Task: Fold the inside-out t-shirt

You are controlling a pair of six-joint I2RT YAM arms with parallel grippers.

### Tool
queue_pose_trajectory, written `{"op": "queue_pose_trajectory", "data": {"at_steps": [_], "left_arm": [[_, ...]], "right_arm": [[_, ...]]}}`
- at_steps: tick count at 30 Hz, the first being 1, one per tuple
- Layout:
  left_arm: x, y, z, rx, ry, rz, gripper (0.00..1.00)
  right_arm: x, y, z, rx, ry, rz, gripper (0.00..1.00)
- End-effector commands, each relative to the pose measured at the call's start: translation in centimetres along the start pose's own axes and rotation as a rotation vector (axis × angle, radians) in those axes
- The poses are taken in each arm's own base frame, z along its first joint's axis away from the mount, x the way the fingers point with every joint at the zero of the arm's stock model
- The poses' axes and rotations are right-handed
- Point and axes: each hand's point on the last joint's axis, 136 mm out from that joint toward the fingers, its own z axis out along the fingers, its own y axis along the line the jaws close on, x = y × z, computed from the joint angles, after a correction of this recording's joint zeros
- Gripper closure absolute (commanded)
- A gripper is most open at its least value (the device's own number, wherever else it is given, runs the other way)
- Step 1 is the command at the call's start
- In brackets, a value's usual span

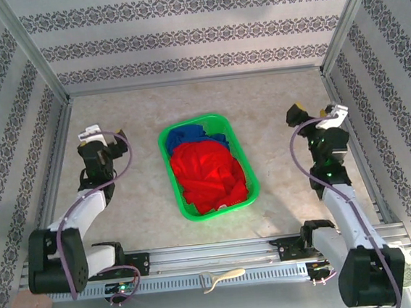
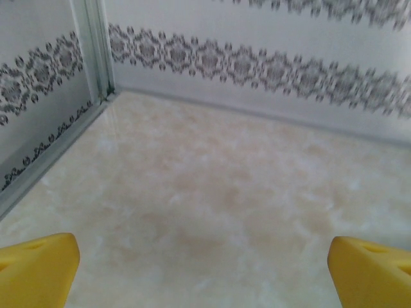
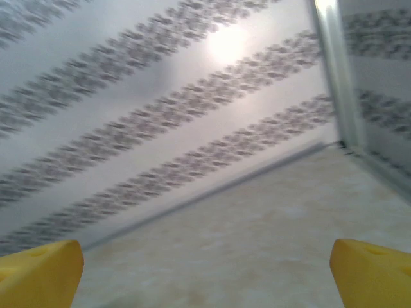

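View from the left claw (image 2: 204,273). We see its two yellow fingertips (image 2: 35,269) at the lower corners, set wide apart. The pale, marbled surface (image 2: 218,192) spans the gap between them and runs back to the far edge. There we meet a white back wall (image 2: 270,25) banded with dark ornamental stripes. At upper left a metal corner post (image 2: 93,45) joins it to a similarly patterned side wall (image 2: 32,77).

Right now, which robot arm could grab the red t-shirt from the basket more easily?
Left, by a little. Both are open and empty, but the left gripper looks slightly nearer the red t-shirt in the green basket than the right gripper.
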Motion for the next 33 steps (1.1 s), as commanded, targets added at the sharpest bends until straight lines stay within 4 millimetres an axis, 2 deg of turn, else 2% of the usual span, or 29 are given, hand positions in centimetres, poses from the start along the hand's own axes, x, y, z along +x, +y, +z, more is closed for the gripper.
{"op": "queue_pose_trajectory", "data": {"at_steps": [1, 3, 6, 8, 11, 14, 17, 20, 23, 26, 30, 33], "left_arm": [[2.3, -0.4, -1.9, -0.009, 0.203, -0.146, 0.01], [1.8, -0.8, -2.7, 0.0, 0.235, -0.175, 0.01], [0.9, -0.8, -3.8, -0.012, 0.271, -0.197, 0.01], [0.1, -0.5, -4.5, -0.042, 0.299, -0.217, 0.01], [-0.8, -0.1, -5.3, -0.088, 0.338, -0.267, 0.01], [-2.0, -0.4, -5.9, -0.094, 0.348, -0.315, 0.01], [-4.4, -0.1, -6.4, -0.098, 0.327, -0.313, 0.01], [-7.3, 0.7, -6.9, -0.092, 0.314, -0.335, 0.01], [-9.2, 0.6, -7.2, -0.057, 0.313, -0.369, 0.01], [-10.1, -0.2, -7.4, -0.006, 0.307, -0.398, 0.01], [-10.0, -0.8, -7.4, 0.027, 0.319, -0.411, 0.01], [-9.4, -0.9, -7.3, 0.034, 0.336, -0.395, 0.01]], "right_arm": [[2.8, 6.7, -1.2, -0.218, 0.297, 0.148, 0.02], [4.5, 10.5, -2.3, -0.29, 0.418, 0.115, 0.01], [9.0, 16.1, -4.5, -0.369, 0.579, 0.021, 0.02], [12.6, 19.7, -6.3, -0.387, 0.663, -0.08, 0.02], [18.6, 25.9, -9.8, -0.478, 0.814, -0.177, 0.04], [24.2, 31.3, -13.5, -0.536, 0.941, -0.254, 0.05], [28.8, 35.7, -16.4, -0.561, 1.024, -0.314, 0.07], [32.8, 38.6, -18.3, -0.552, 1.106, -0.331, 0.1], [36.2, 39.1, -18.5, -0.474, 1.151, -0.373, 0.12], [37.9, 37.1, -16.4, -0.323, 1.093, -0.444, 0.09], [37.2, 34.1, -11.3, -0.144, 0.97, -0.501, 0.05], [35.7, 31.0, -6.9, -0.027, 0.929, -0.475, 0.04]]}}
